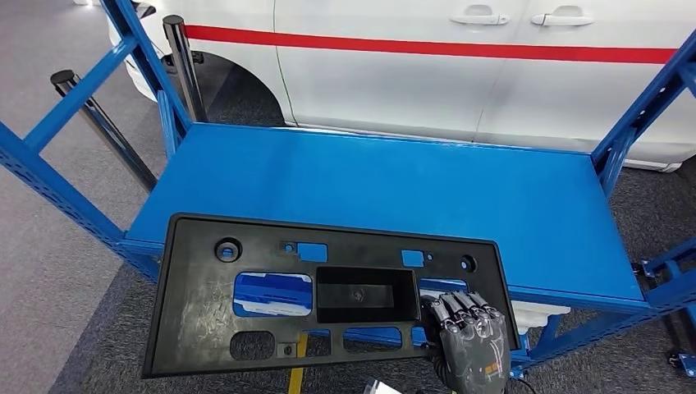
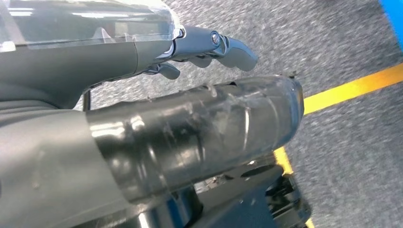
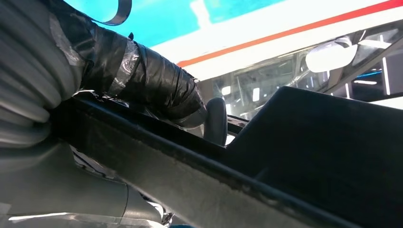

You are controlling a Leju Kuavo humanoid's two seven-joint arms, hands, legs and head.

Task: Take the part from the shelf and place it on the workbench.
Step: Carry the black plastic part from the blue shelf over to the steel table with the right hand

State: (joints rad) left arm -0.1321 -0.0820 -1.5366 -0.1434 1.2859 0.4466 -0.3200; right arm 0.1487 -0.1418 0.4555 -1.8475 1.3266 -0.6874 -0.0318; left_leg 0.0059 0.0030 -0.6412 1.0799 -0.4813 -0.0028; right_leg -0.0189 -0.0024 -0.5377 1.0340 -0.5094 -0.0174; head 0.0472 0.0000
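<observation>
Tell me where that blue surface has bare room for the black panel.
The blue surface lies bare from the white car side forward, between the blue uprights at either end. Only the near edge is crowded: the black panel, gripped by the right hand, overhangs it.

The right hand (image 1: 468, 332) covers the lower right corner of the flat black plastic panel with cut-outs (image 1: 246, 316); the hand's wrist is cut off by the frame's lower edge. The white car with a red stripe (image 1: 460, 74) is cropped at the top. In the left wrist view, the left hand (image 2: 209, 45) has its fingertips over the carpet.
</observation>
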